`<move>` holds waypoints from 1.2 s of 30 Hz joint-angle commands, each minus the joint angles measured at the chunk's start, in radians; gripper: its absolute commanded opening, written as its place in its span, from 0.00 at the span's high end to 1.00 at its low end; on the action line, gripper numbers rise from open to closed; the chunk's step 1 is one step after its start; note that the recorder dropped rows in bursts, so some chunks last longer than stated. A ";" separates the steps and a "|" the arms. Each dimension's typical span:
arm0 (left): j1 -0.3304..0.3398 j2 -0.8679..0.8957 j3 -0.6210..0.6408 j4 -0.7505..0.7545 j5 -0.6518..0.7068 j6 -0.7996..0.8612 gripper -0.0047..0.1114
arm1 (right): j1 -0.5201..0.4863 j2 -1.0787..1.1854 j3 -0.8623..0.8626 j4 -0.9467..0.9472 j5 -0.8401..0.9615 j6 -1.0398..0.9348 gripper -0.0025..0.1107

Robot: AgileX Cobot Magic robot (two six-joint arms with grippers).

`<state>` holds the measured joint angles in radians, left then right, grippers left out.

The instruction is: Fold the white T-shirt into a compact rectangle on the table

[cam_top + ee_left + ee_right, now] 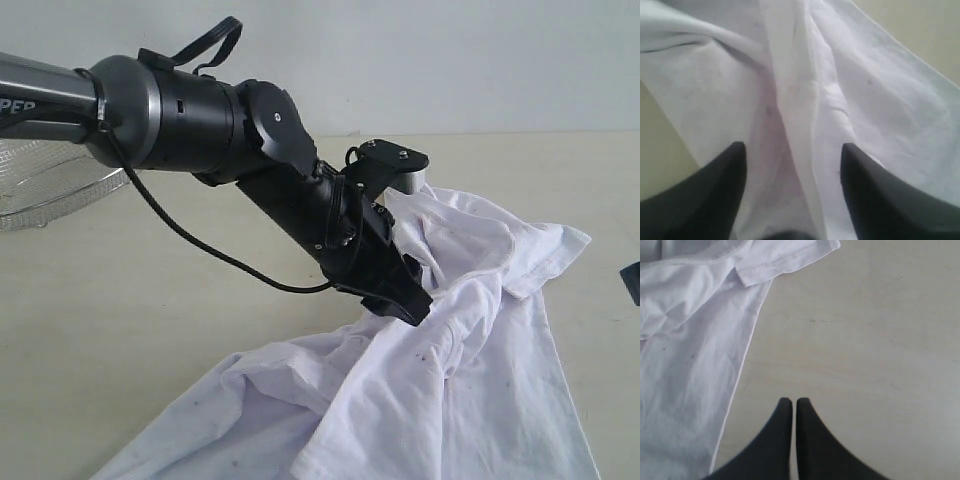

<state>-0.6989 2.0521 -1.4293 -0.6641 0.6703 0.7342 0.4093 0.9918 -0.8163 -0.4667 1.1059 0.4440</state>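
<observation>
The white T-shirt (470, 380) lies crumpled on the table (120, 300), bunched into ridges, with one sleeve spread toward the right. My left gripper (405, 300) reaches in from the left and points down onto the middle of the shirt. In the left wrist view the left gripper (792, 150) is open, its two dark fingers standing apart on either side of a raised fold of the shirt (880, 100). My right gripper (792, 402) is shut and empty over bare table (865, 340), just beside the shirt's side edge (690, 365).
A round wire-mesh basket (50, 185) sits at the far left behind the left arm. A black cable (200, 245) hangs from that arm over the table. A dark part (632, 282) shows at the right edge of the exterior view.
</observation>
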 commanded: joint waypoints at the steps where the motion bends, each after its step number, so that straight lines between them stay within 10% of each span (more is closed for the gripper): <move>1: -0.010 0.004 -0.005 -0.011 0.022 0.012 0.48 | -0.001 -0.005 -0.003 -0.004 -0.006 -0.005 0.98; 7: -0.034 0.058 -0.021 -0.026 -0.036 0.015 0.53 | -0.001 -0.005 -0.003 0.008 -0.006 -0.004 0.98; 13: -0.024 0.053 -0.080 -0.003 -0.073 0.015 0.92 | -0.001 -0.005 -0.003 0.027 -0.002 -0.004 0.98; 22: 0.042 0.022 -0.150 0.426 -0.046 -0.257 0.92 | -0.001 -0.005 -0.003 0.033 0.018 -0.008 0.98; 36: 0.225 0.020 -0.166 0.538 -0.017 -0.256 0.92 | -0.001 -0.005 -0.003 0.033 -0.022 -0.002 0.98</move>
<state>-0.4917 2.0823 -1.5782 -0.1336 0.6424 0.4903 0.4093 0.9918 -0.8163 -0.4330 1.1016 0.4440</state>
